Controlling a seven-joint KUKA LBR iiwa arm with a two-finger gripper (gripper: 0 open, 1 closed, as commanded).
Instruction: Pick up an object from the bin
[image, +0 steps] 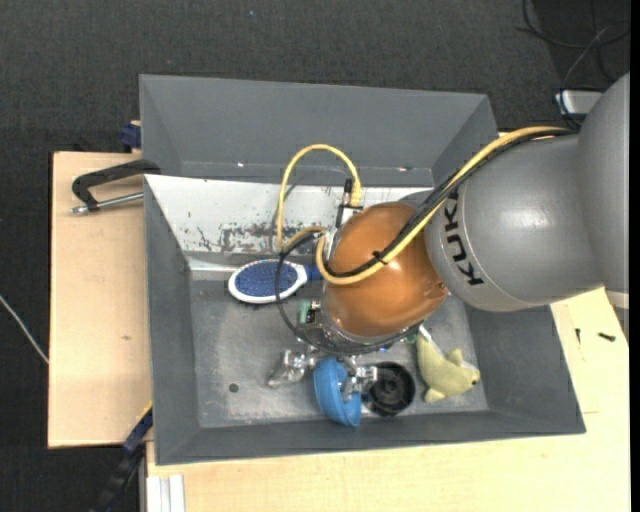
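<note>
My gripper (316, 354) reaches down under the orange cover into the front middle of the bin. Right below it lies a blue rounded plastic thing (331, 391), close against the front wall. A black round ring-shaped thing (389, 389) sits beside the blue one on its right, touching it. A pale yellow soft toy (446, 370) lies further right on the bin floor. A small silvery metal part (285, 369) shows just left of the gripper; whether it belongs to the gripper or lies loose I cannot make out.
A blue oval brush with a white rim (266, 282) lies at the back left of the floor, left of the arm. The arm and its orange cover hide the middle and right of the bin. The left floor is bare grey metal.
</note>
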